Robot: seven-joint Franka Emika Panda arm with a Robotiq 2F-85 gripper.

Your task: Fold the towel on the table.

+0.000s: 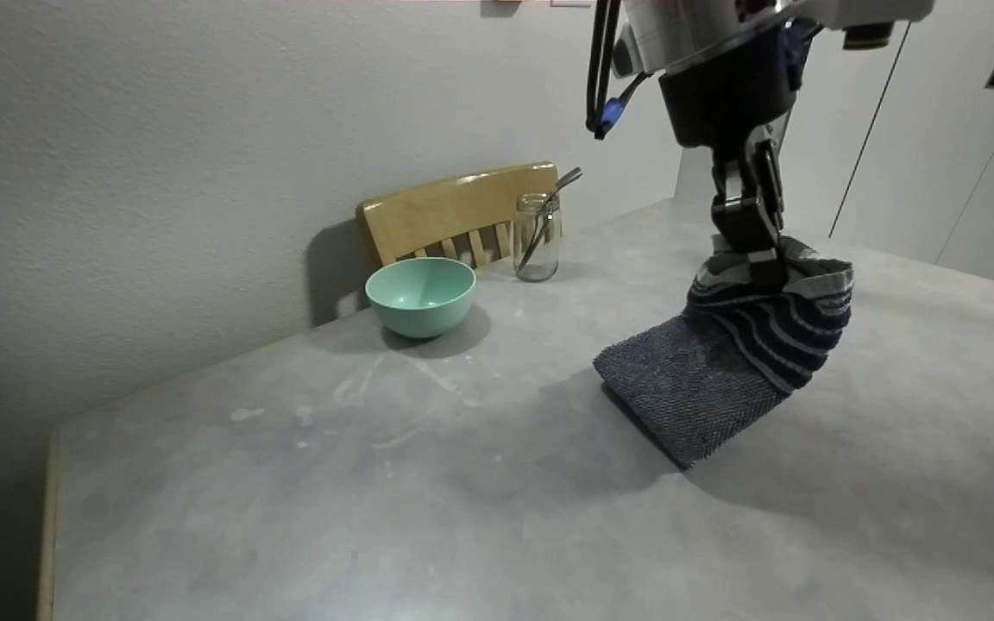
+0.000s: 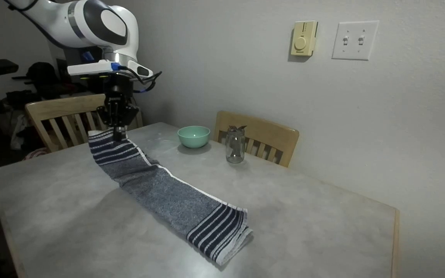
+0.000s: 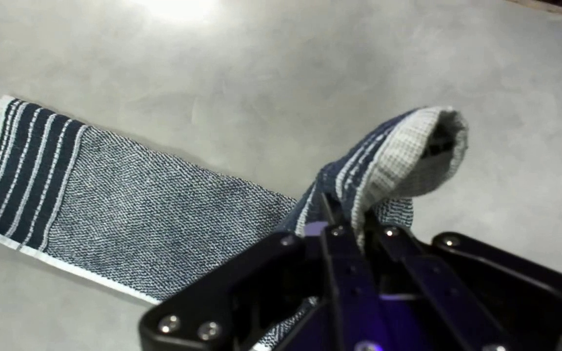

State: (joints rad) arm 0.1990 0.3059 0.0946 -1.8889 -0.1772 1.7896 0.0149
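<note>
Table (image 2: pixel 303 227), towel (image 2: pixel 168 197) end between fingers (image 1: pixel 768 272)

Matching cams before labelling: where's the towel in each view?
In an exterior view: towel, right of centre.
In an exterior view: towel, slanting from mid-left to bottom centre.
Wrist view: towel, left edge to past centre.
Shared landmark: the gripper, holding a striped end.

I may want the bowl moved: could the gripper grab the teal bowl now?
Probably not yet: the gripper is shut on a striped end of the towel and would have to let go first. The teal bowl stands uncovered on the table, apart from the towel.
</note>
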